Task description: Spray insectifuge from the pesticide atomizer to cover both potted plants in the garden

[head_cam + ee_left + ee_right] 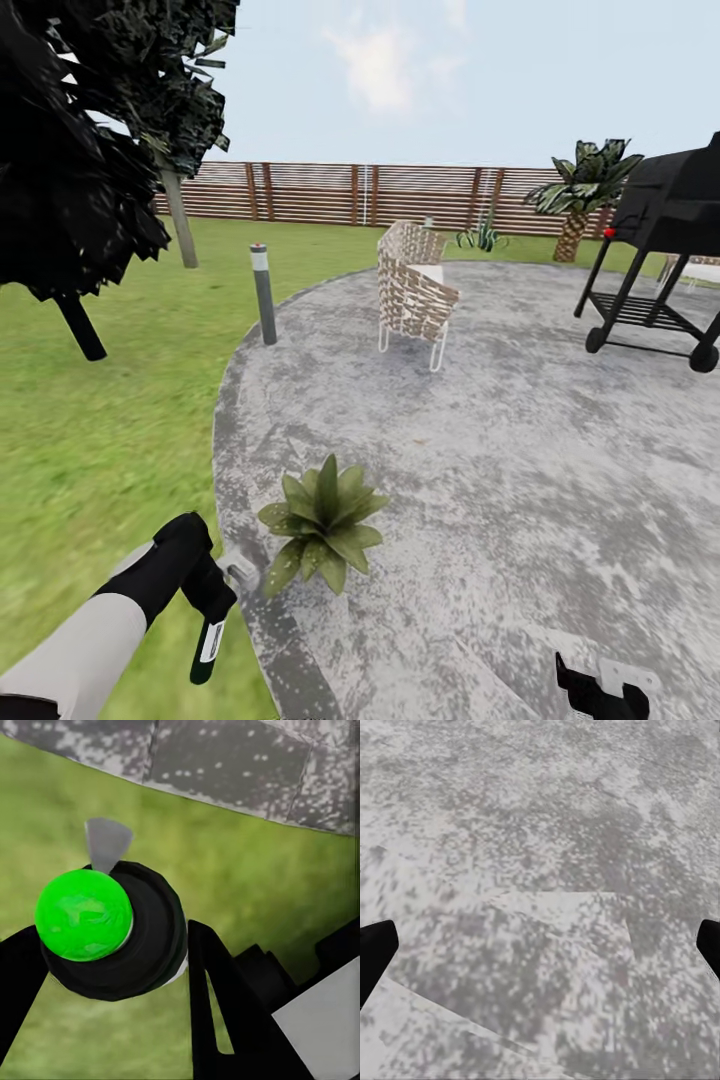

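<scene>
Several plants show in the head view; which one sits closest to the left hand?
The low green rosette on the patio's near edge, just beside the left hand. The palm and the striped-leaf plant stand far back by the fence.

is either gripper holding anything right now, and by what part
The left gripper holds the pesticide atomizer by its dark body, fingers on either side. The right gripper is open and empty.
</scene>
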Available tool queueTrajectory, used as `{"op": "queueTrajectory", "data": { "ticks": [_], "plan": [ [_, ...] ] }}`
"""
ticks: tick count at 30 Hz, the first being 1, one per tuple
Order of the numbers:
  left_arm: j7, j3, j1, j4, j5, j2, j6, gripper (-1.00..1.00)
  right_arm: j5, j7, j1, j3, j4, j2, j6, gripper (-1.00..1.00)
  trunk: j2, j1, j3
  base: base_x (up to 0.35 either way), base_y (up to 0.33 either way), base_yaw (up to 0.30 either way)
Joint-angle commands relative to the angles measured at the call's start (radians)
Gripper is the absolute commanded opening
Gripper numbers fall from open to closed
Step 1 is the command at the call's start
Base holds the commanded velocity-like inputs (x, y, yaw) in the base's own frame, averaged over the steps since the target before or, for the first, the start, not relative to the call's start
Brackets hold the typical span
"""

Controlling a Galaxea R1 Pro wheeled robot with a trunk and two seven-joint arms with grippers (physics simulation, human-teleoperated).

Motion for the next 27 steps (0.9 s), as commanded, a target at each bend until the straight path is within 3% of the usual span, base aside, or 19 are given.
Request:
{"op": "queueTrajectory", "data": {
  "ticks": [1,13,27],
  "plan": [
    [-0.009,-0.003,-0.001,-0.001,-0.007,0.000,0.006,-1.00,0.001,0.008,-0.001,-0.008,0.001,0.000,-0.004,1.00,0.000,0.000,-0.001,0.000,-0.273,0.110],
    [-0.009,-0.003,-0.001,-0.001,-0.007,0.000,0.006,-1.00,0.002,0.009,-0.001,-0.008,0.001,0.000,-0.005,1.00,0.000,0.000,-0.001,0.000,-0.273,0.027],
    [-0.011,-0.002,0.000,0.000,-0.007,0.000,0.006,-1.00,0.002,0.009,-0.001,-0.008,0.001,0.001,-0.005,1.00,0.000,0.000,-0.001,0.027,-0.273,0.263]
  ]
}}
